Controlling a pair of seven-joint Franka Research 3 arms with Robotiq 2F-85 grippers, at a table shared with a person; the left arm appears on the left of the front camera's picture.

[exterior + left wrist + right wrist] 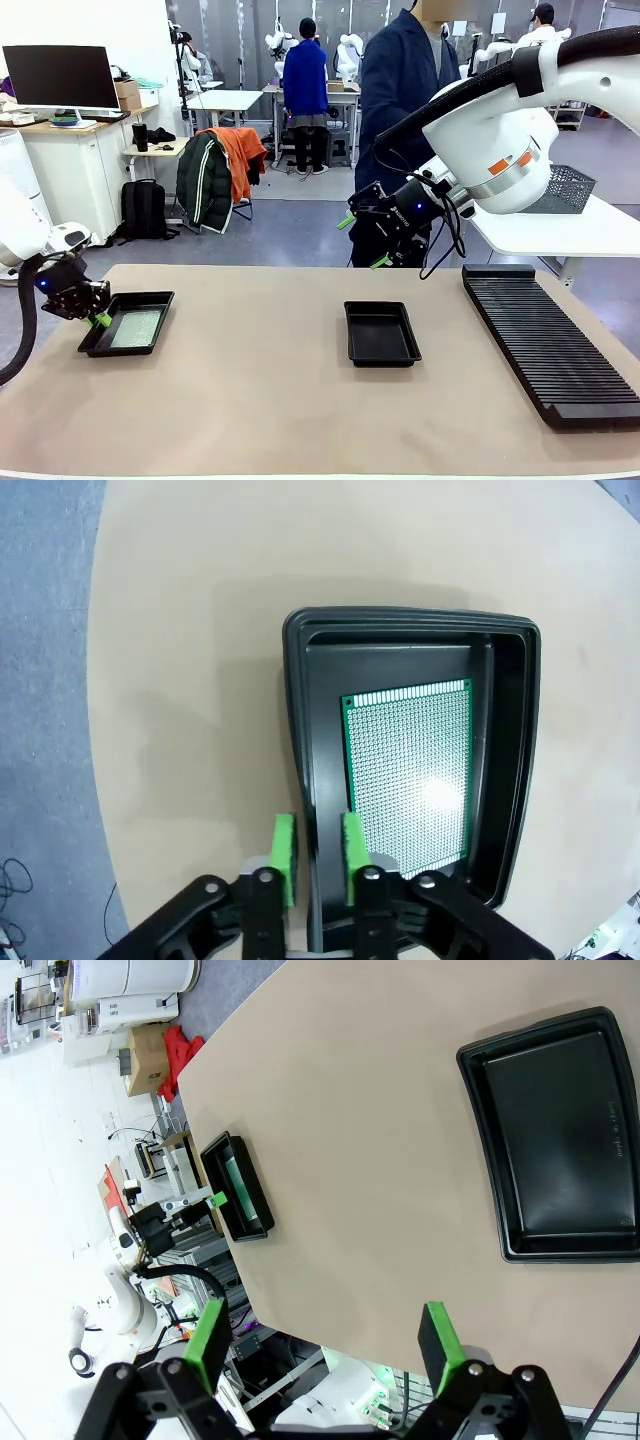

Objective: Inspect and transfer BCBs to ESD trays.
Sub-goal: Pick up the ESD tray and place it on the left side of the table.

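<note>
One BCB [137,328] seated; one ESD tray left to fill.
Front: board flat in left ESD tray [118,352]; centre ESD tray [380,335] bare. Left wrist: left gripper [318,830] astride tray rim, clamped or released unclear. Right wrist: right gripper [322,1312] spread wide, empty.

**Occluded and cropped regions, three views.**
Left wrist view: the left gripper [318,820] has its fingers [352,845] astride the near wall of the left ESD tray [300,680]. They cover that stretch of rim and the near corner of the BCB [410,770]; pad contact with the wall is indeterminable. Right wrist view: the middle ESD tray [560,1130] is cropped at the right edge. Front view: the slotted rack [550,340] is cropped likewise.
</note>
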